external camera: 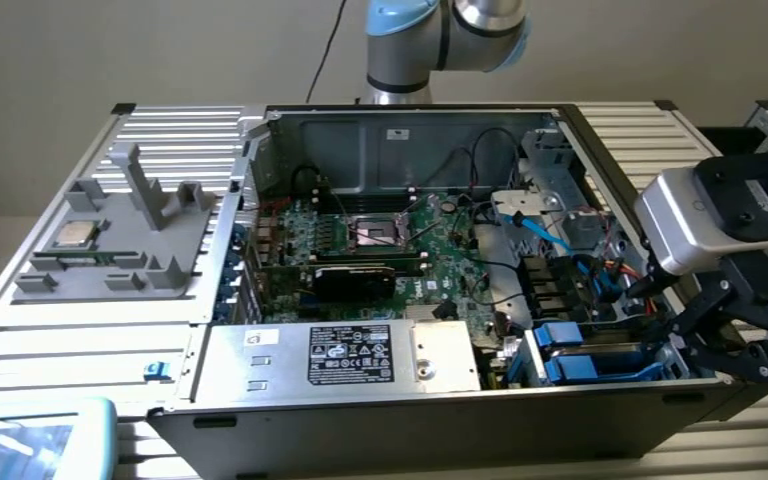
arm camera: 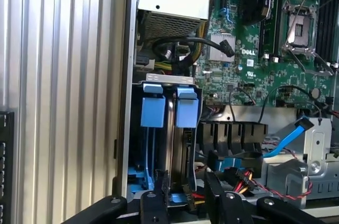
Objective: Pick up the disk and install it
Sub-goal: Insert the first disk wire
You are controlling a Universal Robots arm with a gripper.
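- The disk stood on edge in the drive bay of the open computer case, in the case's 4 o'clock corner in the exterior view. Its blue carrier tab faced up and its grey side showed below the tab in the wrist view.
- A second blue-framed drive sat just beside it, at 5 o'clock from it in the exterior view, nearer the case's front wall.
- The gripper hung at 3 o'clock from the disk in the exterior view, over the case's edge. Its jaws stood partly apart with the disk between them. In the wrist view the disk lay in line with the gap, its lower end between the fingers.
- Red, yellow and black wires ran near the bay.
- The power supply lay at 9 o'clock from the disk.
- The green motherboard lay at 10 o'clock, and a blue cable ran at 12 o'clock.
- Far off at 9 o'clock, a grey holder on the slatted table carried a small silver processor chip.
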